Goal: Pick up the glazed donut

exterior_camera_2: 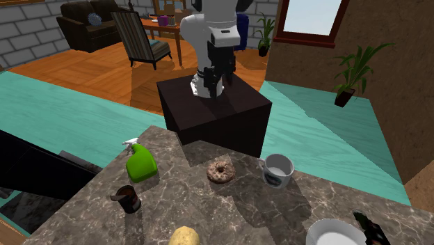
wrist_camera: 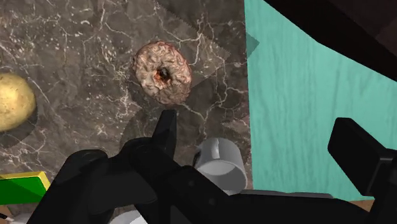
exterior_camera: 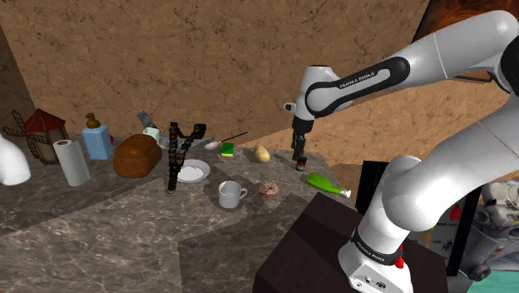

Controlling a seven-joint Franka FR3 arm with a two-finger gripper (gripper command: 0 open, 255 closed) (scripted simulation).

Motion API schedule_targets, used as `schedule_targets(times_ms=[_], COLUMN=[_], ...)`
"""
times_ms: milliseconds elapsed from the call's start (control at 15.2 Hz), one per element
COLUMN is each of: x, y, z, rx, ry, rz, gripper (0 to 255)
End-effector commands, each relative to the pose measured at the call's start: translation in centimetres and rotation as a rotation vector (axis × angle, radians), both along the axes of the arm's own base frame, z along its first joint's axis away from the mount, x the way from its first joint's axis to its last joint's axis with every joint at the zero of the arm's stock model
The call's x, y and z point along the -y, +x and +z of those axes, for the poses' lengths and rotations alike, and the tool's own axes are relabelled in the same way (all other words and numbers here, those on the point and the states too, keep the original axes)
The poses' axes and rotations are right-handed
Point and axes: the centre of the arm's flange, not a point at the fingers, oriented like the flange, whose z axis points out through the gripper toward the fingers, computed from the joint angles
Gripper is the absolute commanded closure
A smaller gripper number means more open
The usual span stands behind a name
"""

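donut [wrist_camera: 162, 72]: lay flat on the bench, brownish with pale mottling and a dark hole; sat near the bench edge facing the stand, touched by nothing.
hand [wrist_camera: 257, 135]: hung above the bench, well clear of the donut; fingers [wrist_camera: 167, 130] spread wide, clasping nothing; donut seen just beyond one fingertip, not in the gap.
mug [exterior_camera_2: 278, 170]: stood upright near the donut, on the second exterior view's right of it; pale, with a dark band on its side; handle turned toward the donut in the shoulder view.
spray bottle [exterior_camera_2: 141, 164]: green with a white nozzle; lay on its side at the donut's other flank, on the second exterior view's left, nozzle toward the stand.
small dark can [exterior_camera_2: 128, 198]: sat near the spray bottle, farther from the stand; upright or tipped, could not be told.
potato [wrist_camera: 13, 102]: yellowish; lay farther in from the edge, apart from the donut.
sponge [exterior_camera: 226, 151]: yellow and green; lay just beside the potato, on the shoulder view's left of it.
white dish [exterior_camera: 193, 171]: sat beyond the mug, at the foot of a black rack [exterior_camera: 176, 154].
bread loaf [exterior_camera: 137, 155], paper roll [exterior_camera: 72, 161], blue bottle [exterior_camera: 97, 140]: grouped toward the shoulder view's left, well apart from the donut.
bench [exterior_camera_2: 292, 209]: dark grey, marbled with pale veins.
stand [exterior_camera_2: 215, 111]: dark box just past the bench edge, on a teal floor [exterior_camera_2: 76, 118].
arm [exterior_camera: 366, 83]: white with dark joints; reached up and to the shoulder view's left from the stand.
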Motion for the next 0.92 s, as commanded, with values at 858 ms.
schedule_targets(times_ms=[858], x=[3.0], y=[8.1], z=[-18.0], rx=[0.066], ry=[0.063], rz=[0.519], gripper=[0])
